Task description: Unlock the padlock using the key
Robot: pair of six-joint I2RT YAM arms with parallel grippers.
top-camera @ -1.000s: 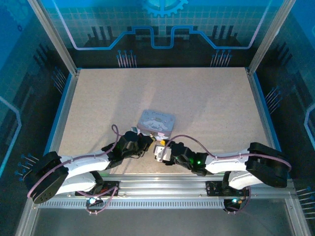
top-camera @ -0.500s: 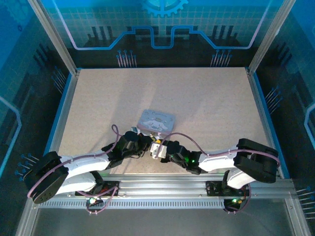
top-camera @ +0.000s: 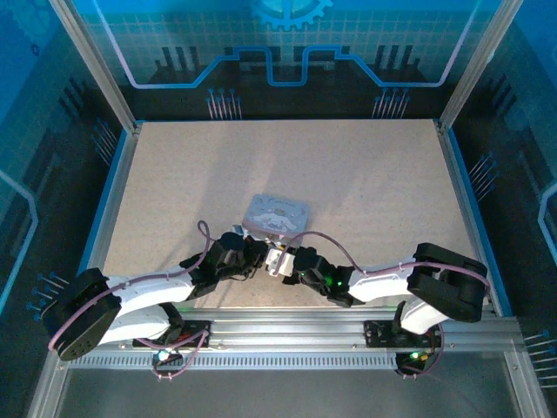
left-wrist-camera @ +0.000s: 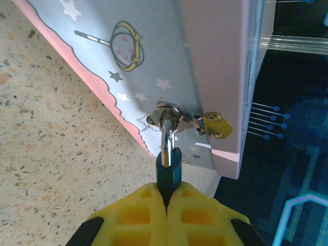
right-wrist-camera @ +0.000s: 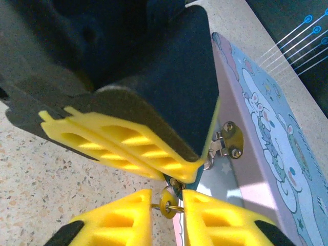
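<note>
Though snug at tin's edge — padlock.

No words, numbers or brand marks can be read anywhere. The tin box bears only drawings: stars and a yellow ringed motif on its side, a white cartoon figure on its lid. The back wall shows a gear emblem and circuit lines, without lettering.

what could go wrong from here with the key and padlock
The key sits in the padlock, between the right hand's still-open fingertips; it could slip or twist as they close.
The left hand grips the padlock while its shackle hooks through the hasp of the tin; pulling might drag the tin.
</note>
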